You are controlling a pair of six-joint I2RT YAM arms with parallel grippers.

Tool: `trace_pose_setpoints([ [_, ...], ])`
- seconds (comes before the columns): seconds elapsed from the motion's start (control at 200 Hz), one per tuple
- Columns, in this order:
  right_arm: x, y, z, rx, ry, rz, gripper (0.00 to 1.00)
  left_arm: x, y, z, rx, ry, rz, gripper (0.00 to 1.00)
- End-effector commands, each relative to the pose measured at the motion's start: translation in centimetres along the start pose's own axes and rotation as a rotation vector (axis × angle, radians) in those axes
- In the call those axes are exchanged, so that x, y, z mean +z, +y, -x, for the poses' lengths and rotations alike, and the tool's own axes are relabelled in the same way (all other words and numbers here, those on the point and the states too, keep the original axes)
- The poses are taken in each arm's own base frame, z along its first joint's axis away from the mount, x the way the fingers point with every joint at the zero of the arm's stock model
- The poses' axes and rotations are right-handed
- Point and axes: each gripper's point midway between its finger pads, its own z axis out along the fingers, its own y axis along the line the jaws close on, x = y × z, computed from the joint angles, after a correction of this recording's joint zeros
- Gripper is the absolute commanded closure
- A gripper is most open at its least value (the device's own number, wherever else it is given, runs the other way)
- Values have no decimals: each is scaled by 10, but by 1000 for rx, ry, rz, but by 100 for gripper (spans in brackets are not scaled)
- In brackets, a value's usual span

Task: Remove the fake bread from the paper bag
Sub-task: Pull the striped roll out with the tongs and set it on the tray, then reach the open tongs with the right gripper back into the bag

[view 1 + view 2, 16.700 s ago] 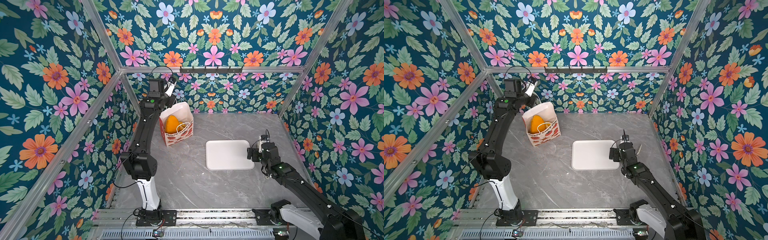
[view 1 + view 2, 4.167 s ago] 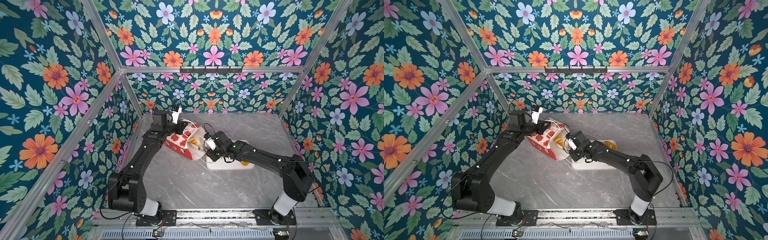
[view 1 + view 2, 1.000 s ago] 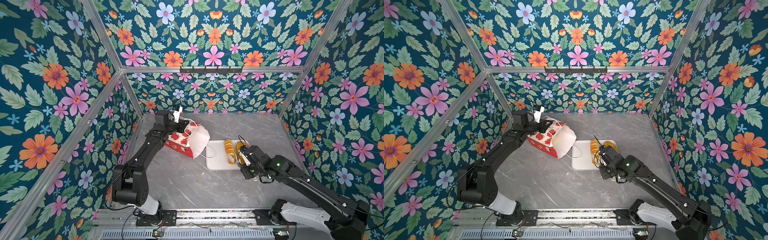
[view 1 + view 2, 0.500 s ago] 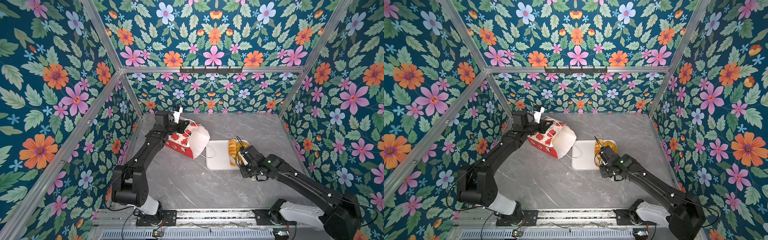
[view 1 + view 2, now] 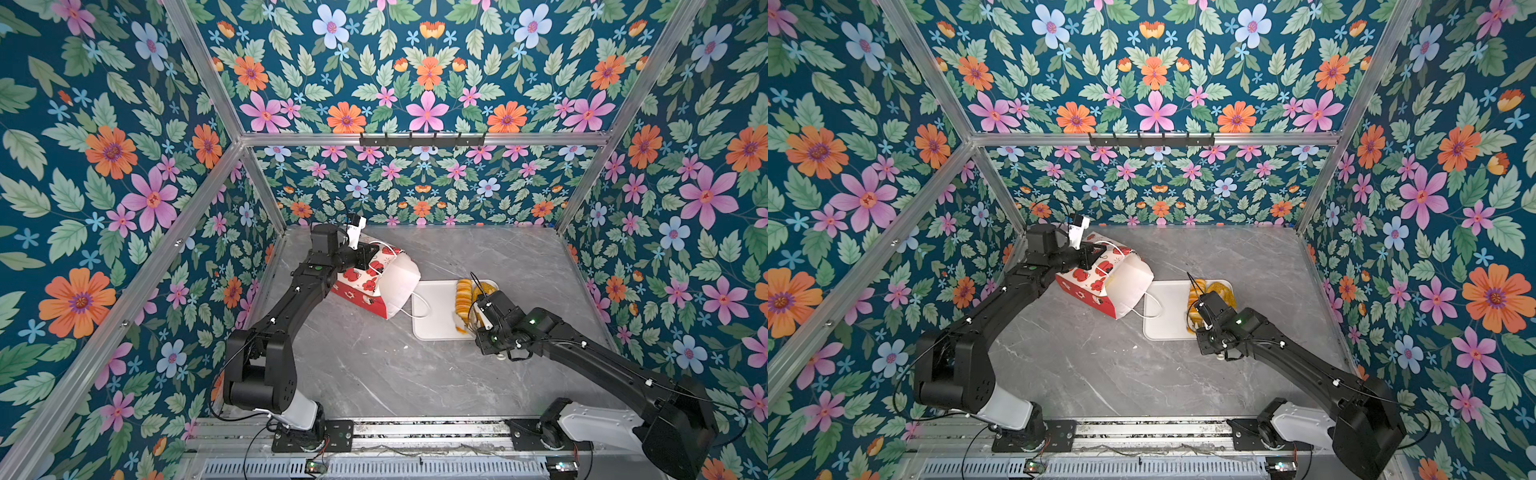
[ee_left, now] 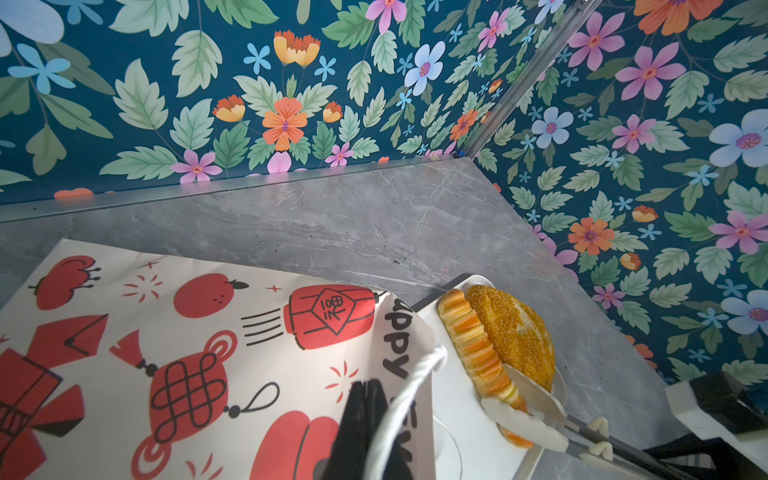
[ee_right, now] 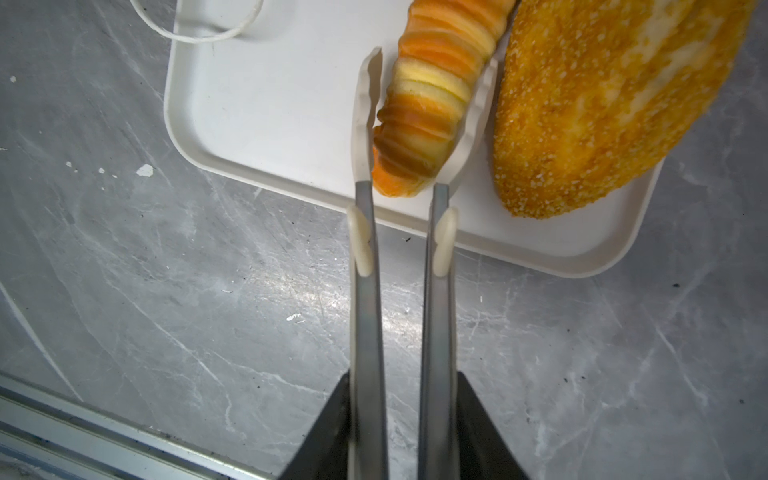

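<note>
The paper bag [image 5: 362,286] lies on its side on the table [image 5: 374,365], its open mouth turned toward the white tray [image 5: 432,309]. One cord handle [image 7: 199,37] falls over the tray's rim. My left gripper [image 6: 365,411] is pinched closed on the bag's other cord handle, above the upper wall. Only white paper shows at the mouth, and what lies deeper I cannot tell. In the tray two breads touch side by side: the ridged loaf [image 7: 432,95] and the seeded loaf [image 7: 602,95]. My right gripper [image 7: 400,399] clasps a pair of tongs [image 7: 363,291]. Their tips stand on both sides of the ridged loaf's end, one tip slightly apart from it.
</note>
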Motion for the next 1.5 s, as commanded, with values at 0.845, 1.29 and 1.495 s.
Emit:
trace_pose_setpoints([
  [0.845,-55,119,98,-222,-400,416,65,-7,-12,7,95,47,-37,100],
  [1.29,-1,177,151,-292,-389,533,67,-22,-21,15,129,81,-21,100],
  [1.495,16,179,163,-260,-397,528,64,-26,-26,19,135,86,-28,100],
])
